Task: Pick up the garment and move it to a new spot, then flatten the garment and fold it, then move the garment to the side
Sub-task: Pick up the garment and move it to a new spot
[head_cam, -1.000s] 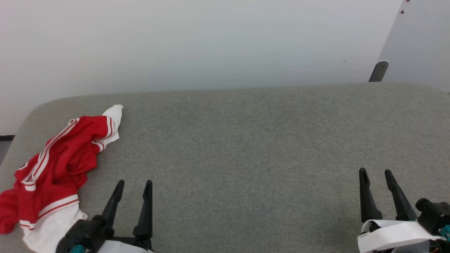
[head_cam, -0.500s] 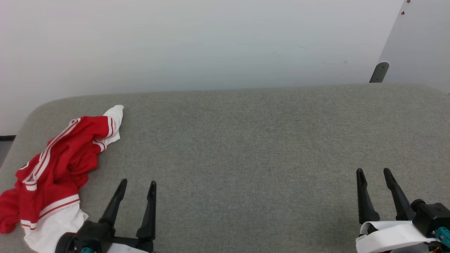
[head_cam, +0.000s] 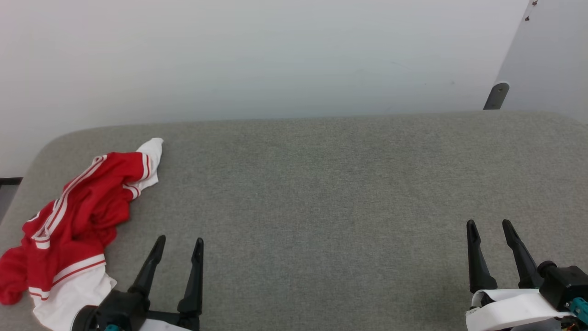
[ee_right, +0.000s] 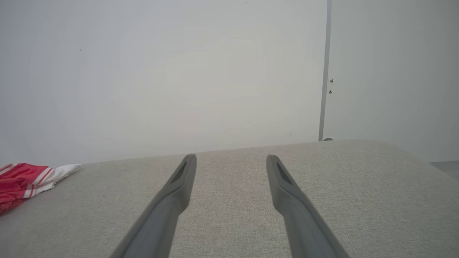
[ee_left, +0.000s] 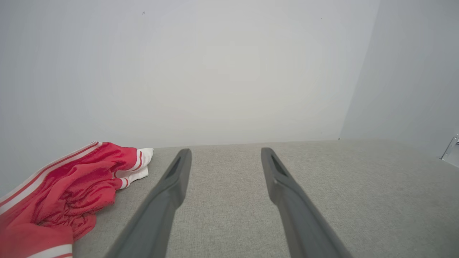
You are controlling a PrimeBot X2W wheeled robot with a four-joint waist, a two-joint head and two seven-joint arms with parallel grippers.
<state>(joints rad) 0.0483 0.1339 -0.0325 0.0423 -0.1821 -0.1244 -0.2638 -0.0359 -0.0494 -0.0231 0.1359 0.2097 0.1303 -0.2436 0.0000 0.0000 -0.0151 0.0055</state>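
A grey fabric-covered surface (head_cam: 321,184) with rounded corners stands against a plain pale wall (head_cam: 275,55). The garment (head_cam: 78,211), a red jersey-style shirt with white sleeves and red-and-white striped trim, lies crumpled in a loose heap at the far left of the surface, close to its left edge. One white sleeve end points up toward the wall, and another white part, banded with red stripes, lies at the bottom of the heap. Any print on the shirt is hidden in the folds.

The left gripper (head_cam: 179,240) sits at the lower left of the head view, its two long dark fingers (head_cam: 149,266) spread wide apart with nothing between them. It hangs just beside the lower right of the shirt without touching it. In the left wrist view the left gripper (ee_left: 226,151) shows bare grey fabric in the gap between its fingers, with the garment (ee_left: 71,186) off to the left of the left finger.

The right gripper (head_cam: 489,224) sits at the lower right of the head view, well apart from the shirt, its fingers likewise spread and empty. In the right wrist view the right gripper (ee_right: 231,157) points across bare fabric toward the wall, and the garment (ee_right: 21,179) shows at the far left edge.

A short dark bar (head_cam: 495,94) stands behind the surface's far right corner, beside a seam in the wall.
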